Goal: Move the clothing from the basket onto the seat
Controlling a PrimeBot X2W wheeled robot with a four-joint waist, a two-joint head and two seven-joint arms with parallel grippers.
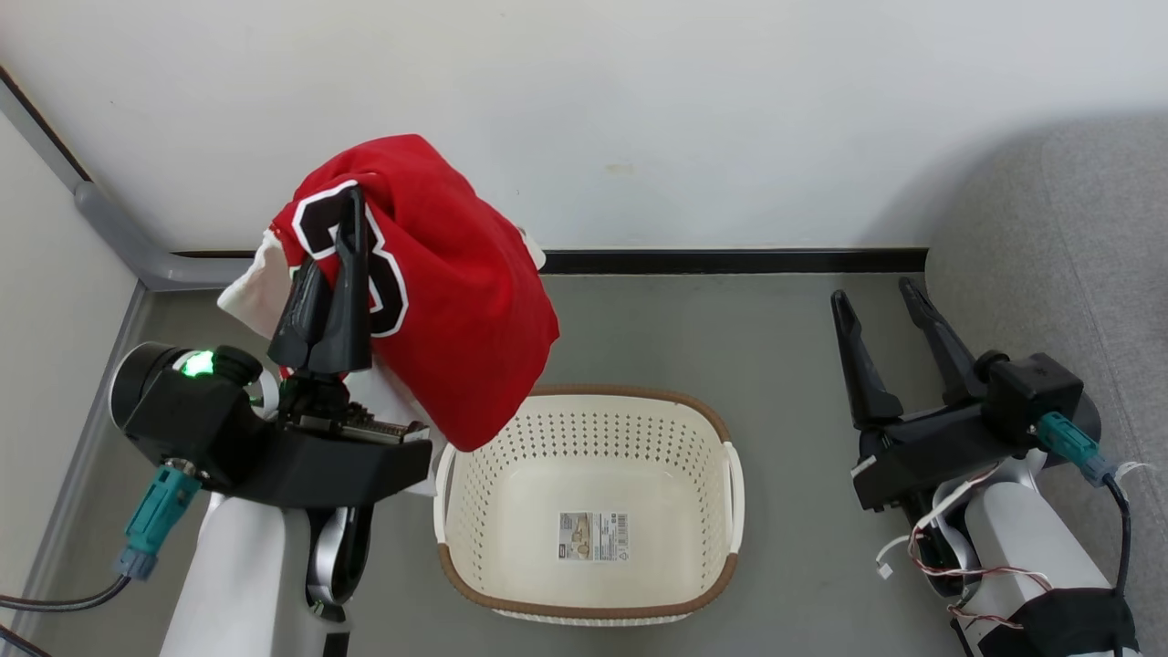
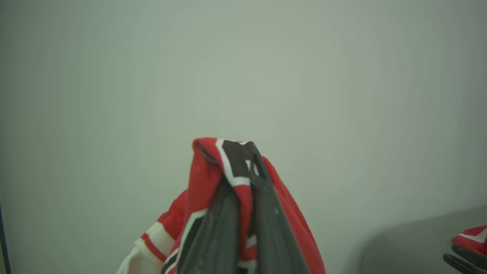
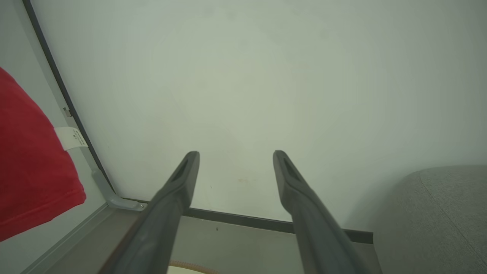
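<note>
Now, starting at the left: my left gripper (image 1: 339,239) is raised, its two dark fingers pressed together on a bunched red garment (image 1: 456,301). A fold of the cloth, red with a black-and-white numeral, is pinched between the fingers and drapes over their tips. The rest hangs down to the right, clear of the floor (image 1: 785,347). White fabric shows at the garment's left side.

In the middle, the basket (image 1: 584,429) sits on the floor, cream and perforated with a brown rim. A label sticker (image 1: 593,536) lies on its bare bottom. From the head view the hanging hem overlaps the basket's back-left rim, so the garment is above and left of the basket, not inside it. Behind, a pale wall (image 1: 693,109) meets the floor at a black skirting strip (image 1: 730,262).

To the right, my right gripper (image 1: 873,292) holds nothing, its fingers spread wide and pointing toward the wall. Farthest right is the grey seat (image 1: 1077,274), just beside that gripper and well apart from the held garment.
</note>
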